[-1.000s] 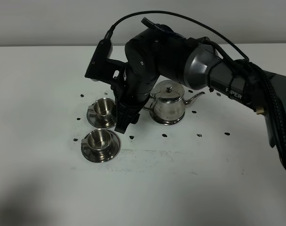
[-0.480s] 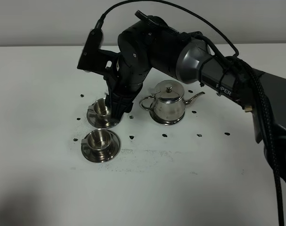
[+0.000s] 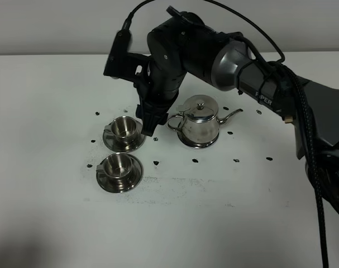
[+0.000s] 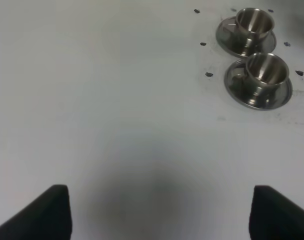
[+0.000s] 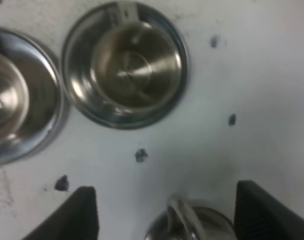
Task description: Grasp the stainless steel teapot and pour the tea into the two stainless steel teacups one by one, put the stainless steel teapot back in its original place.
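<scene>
The stainless steel teapot [image 3: 200, 124] stands upright on its flat round tray [image 3: 186, 142], spout to the right, loop handle [image 3: 173, 121] to the left. The two stainless steel teacups sit on saucers left of it, far cup [image 3: 123, 128] and near cup [image 3: 119, 166]; no tea shows in them. My right gripper [image 3: 150, 126] is open and points down between the far cup and the teapot handle, holding nothing. In the right wrist view the gripper [image 5: 177, 215] straddles the handle [image 5: 184, 225]. My left gripper [image 4: 162, 215] is open and empty, well away from the cups [image 4: 264, 72].
Small dark specks [image 3: 195, 160] dot the white table [image 3: 225, 212] around the set. My right arm [image 3: 258, 84] stretches in from the right, above and behind the teapot. The table's far edge [image 3: 46, 54] meets a pale wall.
My right gripper has moved from in front of the teapot handle back towards the far cup, then a little right, closer to the handle. Teapot and cups have not moved.
</scene>
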### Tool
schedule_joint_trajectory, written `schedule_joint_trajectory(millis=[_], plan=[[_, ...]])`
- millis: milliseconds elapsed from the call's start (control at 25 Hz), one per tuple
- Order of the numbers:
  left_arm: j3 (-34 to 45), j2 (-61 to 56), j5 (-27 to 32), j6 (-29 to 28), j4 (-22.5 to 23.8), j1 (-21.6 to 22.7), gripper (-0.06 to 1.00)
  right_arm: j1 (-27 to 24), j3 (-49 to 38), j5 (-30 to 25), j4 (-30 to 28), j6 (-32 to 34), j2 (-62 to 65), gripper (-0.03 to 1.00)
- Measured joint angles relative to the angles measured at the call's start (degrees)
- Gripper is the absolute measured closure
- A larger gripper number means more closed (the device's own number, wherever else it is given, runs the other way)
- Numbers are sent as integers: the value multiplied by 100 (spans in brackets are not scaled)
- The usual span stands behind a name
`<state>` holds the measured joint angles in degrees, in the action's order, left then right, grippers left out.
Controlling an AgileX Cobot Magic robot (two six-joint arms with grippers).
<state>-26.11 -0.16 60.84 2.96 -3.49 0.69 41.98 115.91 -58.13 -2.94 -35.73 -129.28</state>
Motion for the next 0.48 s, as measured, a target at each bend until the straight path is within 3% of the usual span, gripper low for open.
schedule_joint_trajectory(millis=[480], plan=[[0, 0, 0, 5, 0, 0, 25, -272, 0, -15, 845, -429, 0, 41]])
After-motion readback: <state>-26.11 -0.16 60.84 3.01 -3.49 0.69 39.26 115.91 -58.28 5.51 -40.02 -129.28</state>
